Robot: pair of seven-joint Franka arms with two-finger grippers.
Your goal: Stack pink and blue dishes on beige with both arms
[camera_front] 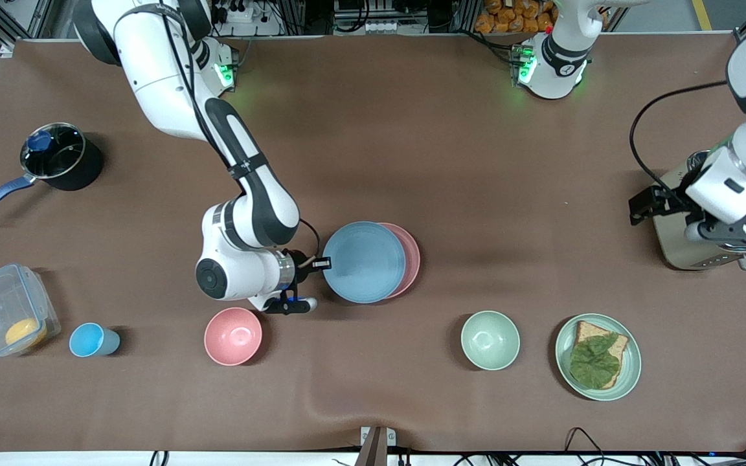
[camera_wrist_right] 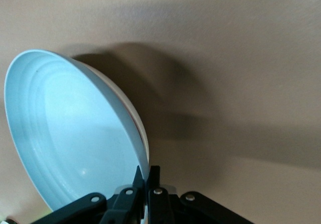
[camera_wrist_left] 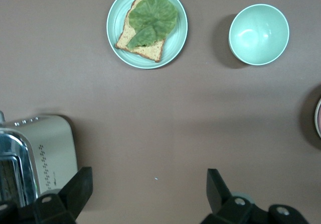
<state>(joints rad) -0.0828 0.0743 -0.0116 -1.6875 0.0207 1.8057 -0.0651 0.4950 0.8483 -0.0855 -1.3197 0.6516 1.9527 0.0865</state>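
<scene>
Mid-table: one blue plate over one pink plate | right gripper jaws pinching blue rim | left gripper jaws wide, empty

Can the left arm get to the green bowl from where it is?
Probably yes: the left gripper hangs open over bare table beside the toaster, with nothing between it and the green bowl.

Table covered by brown cloth, lightly wrinkled along edge nearest front camera. Grey floor seen past table's top corners, with yellow line painted on it. Aluminium frame posts and dark cables seen along top edge, with white power strip and stack of orange packets. Cables also draped over white strip below table. Lighting even, from overhead; soft shadows cast on cloth.
</scene>
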